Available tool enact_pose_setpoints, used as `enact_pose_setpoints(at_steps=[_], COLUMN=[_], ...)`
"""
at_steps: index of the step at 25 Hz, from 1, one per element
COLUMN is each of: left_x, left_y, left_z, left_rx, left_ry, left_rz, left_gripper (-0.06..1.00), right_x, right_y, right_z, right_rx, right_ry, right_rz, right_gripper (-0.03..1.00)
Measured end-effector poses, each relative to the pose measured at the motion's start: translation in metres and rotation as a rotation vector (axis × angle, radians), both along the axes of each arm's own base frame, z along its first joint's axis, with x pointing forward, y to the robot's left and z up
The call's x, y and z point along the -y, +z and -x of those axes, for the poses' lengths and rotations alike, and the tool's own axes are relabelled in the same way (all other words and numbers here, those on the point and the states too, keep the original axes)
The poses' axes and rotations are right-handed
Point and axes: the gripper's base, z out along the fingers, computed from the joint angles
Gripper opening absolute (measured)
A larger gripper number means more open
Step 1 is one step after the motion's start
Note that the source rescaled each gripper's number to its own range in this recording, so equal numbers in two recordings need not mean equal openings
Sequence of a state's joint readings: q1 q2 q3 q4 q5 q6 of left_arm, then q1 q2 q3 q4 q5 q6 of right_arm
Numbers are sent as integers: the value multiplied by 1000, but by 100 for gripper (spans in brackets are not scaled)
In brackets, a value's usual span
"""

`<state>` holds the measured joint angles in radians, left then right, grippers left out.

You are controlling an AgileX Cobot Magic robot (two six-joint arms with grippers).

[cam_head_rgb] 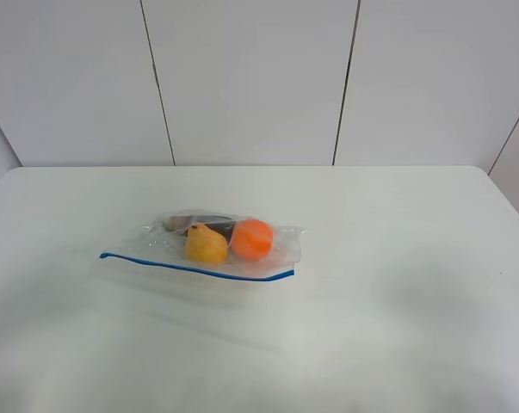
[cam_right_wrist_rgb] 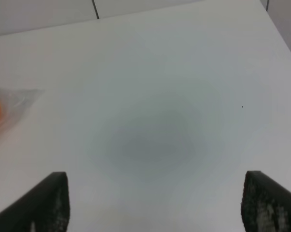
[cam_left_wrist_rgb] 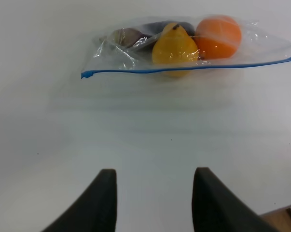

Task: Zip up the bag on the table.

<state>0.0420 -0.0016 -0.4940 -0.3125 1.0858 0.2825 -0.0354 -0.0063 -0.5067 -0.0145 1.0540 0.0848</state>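
The clear crinkly bag [cam_head_rgb: 276,245] lies near the middle of the white table [cam_head_rgb: 397,258], its thin blue zip strip [cam_head_rgb: 199,268] along the near edge. An orange fruit [cam_head_rgb: 251,238], a yellow pear [cam_head_rgb: 206,244] and a dark item [cam_head_rgb: 209,224] show through it. No arm shows in the high view. In the left wrist view the bag [cam_left_wrist_rgb: 261,41] lies ahead of my open, empty left gripper [cam_left_wrist_rgb: 155,203], well apart from it. My right gripper [cam_right_wrist_rgb: 155,203] is wide open over bare table; only the bag's corner [cam_right_wrist_rgb: 17,101] shows at that view's edge.
White wall panels [cam_head_rgb: 250,77] stand behind the table's far edge. The table's rounded right corner [cam_head_rgb: 487,172] shows at the back. A brown edge [cam_left_wrist_rgb: 283,220] shows in a corner of the left wrist view.
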Motion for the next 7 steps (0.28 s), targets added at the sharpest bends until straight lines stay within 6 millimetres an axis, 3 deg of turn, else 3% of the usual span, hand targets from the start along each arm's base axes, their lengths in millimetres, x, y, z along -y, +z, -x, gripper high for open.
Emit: enact_pose_setpoints(at_steps=[7], left_x=[0], left_y=[0], left_z=[0], left_rx=[0], left_ry=[0], left_rz=[0], left_gripper=[67], right_x=[0], right_y=[0], right_z=[0], right_rx=[0], right_ry=[1], right_rz=[-1], right_gripper=[100])
